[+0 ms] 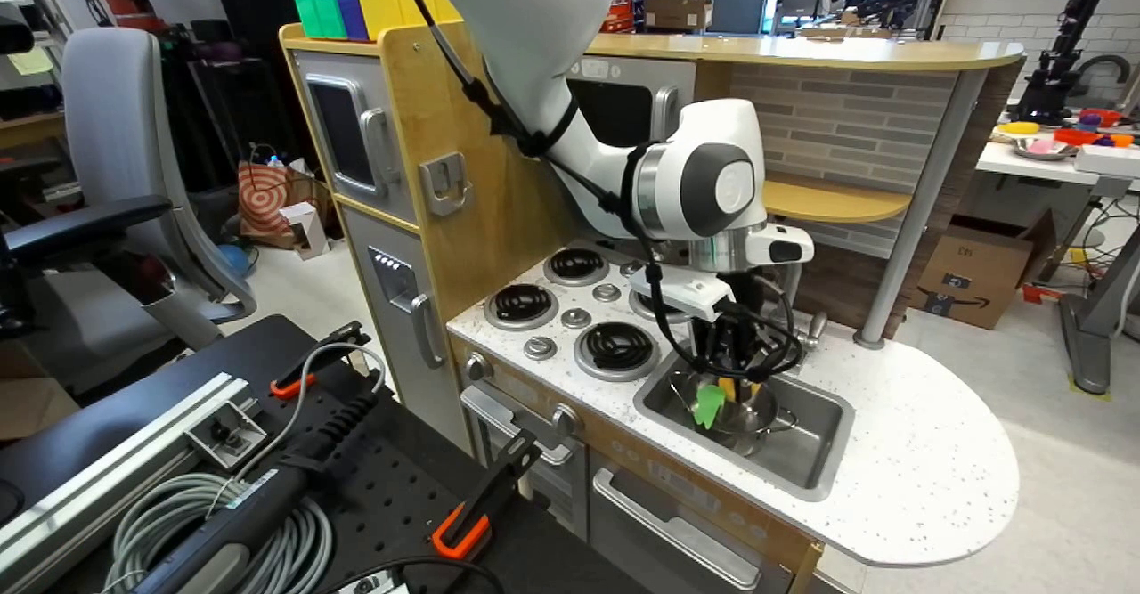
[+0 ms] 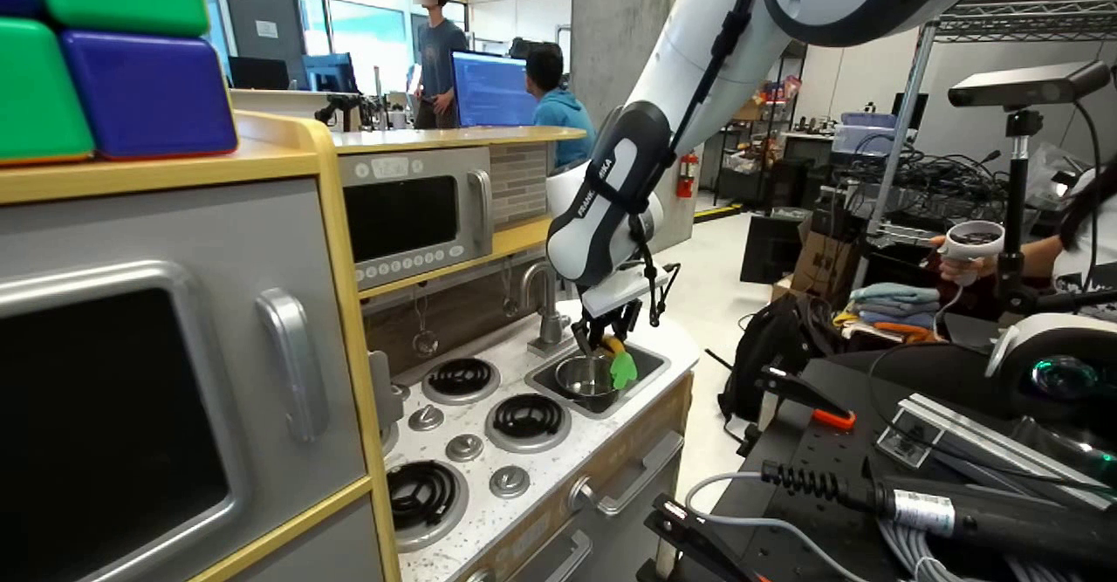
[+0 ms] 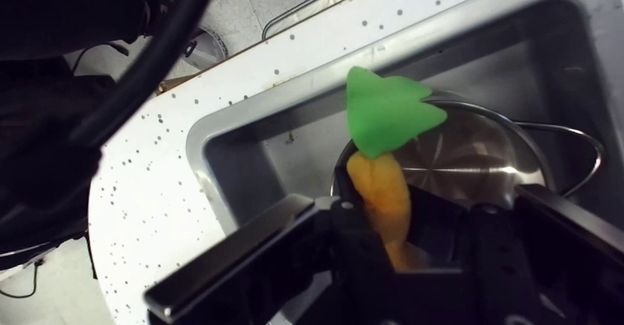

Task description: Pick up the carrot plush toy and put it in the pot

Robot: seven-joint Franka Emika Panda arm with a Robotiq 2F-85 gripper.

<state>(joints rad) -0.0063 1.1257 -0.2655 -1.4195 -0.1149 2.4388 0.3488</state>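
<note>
My black fingers (image 3: pixel 356 239) are pinching a green-topped orange plush carrot (image 3: pixel 382 183) mid-frame, by the left edge of a round silver metal pot (image 3: pixel 468 152); release this off-centre, I might miss

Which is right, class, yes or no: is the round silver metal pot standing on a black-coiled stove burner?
No: the wrist view shows the pot sitting in the grey rectangular sink basin.

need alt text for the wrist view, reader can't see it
An orange carrot is gripped by the black tool, its green leaf partly covering the view of a shiny pot's rim. The pot sits in a grey sink set into a speckled white counter.
</note>
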